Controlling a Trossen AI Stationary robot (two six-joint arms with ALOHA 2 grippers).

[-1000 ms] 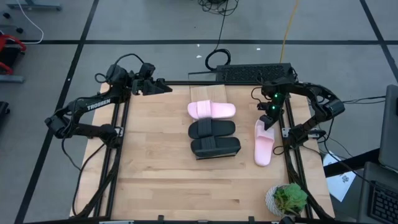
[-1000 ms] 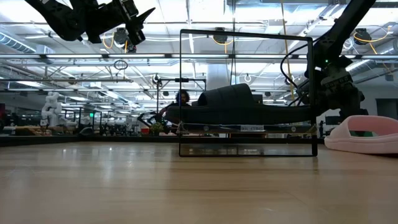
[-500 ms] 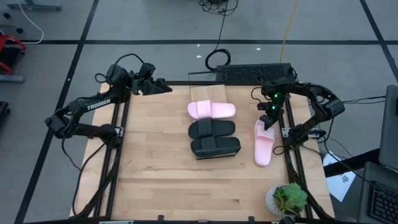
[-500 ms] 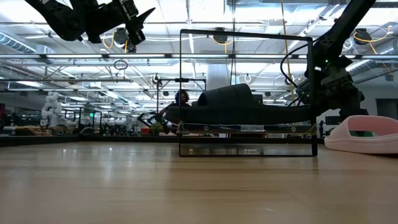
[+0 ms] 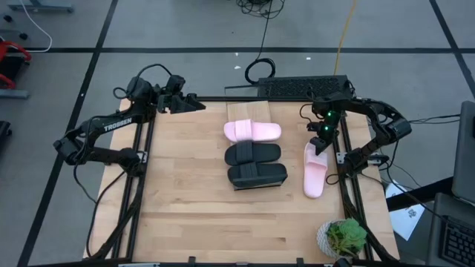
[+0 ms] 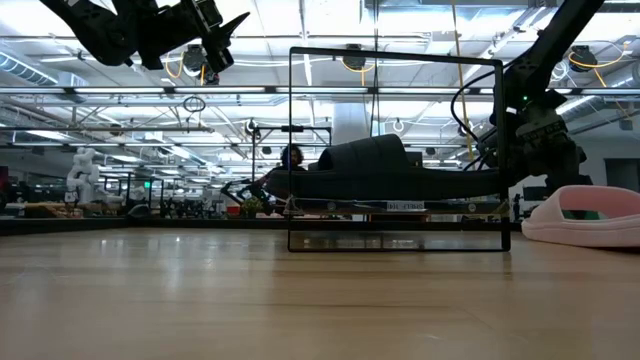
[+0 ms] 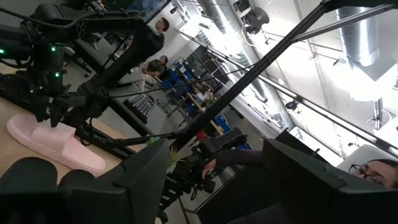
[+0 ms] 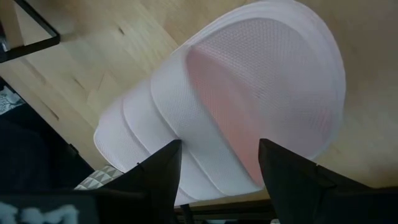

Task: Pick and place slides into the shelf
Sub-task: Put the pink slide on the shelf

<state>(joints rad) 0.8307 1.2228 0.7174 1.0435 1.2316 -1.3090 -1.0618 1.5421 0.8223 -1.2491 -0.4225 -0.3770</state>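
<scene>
On the table's right side lies one pale pink slide [image 5: 315,170], sole down; it also fills the right wrist view [image 8: 249,93]. My right gripper [image 5: 320,142] hangs open over that slide's far end, both fingers over the slide near its strap. The second pink slide [image 5: 252,132] and the two black slides [image 5: 253,153] [image 5: 257,175] sit in a row on the shelf [image 5: 245,111], whose thin dark frame [image 6: 395,55] shows in the low view. My left gripper [image 5: 196,102] waits open, high over the table's far left [image 7: 217,186]. My right gripper points down at a slant over the lone pink slide's footbed [image 8: 224,124], next to the strap [image 8: 137,149]. Whether its fingertips [image 8: 171,155] touch the slide, I cannot tell. The slide lies flat on the table.
A potted plant [image 5: 343,237] stands at the near right corner. A black box [image 5: 304,87] lies just behind the far edge. Bare wood spreads over the table's left and near parts [image 5: 185,193]. People sit in the room beyond [image 7: 158,62].
</scene>
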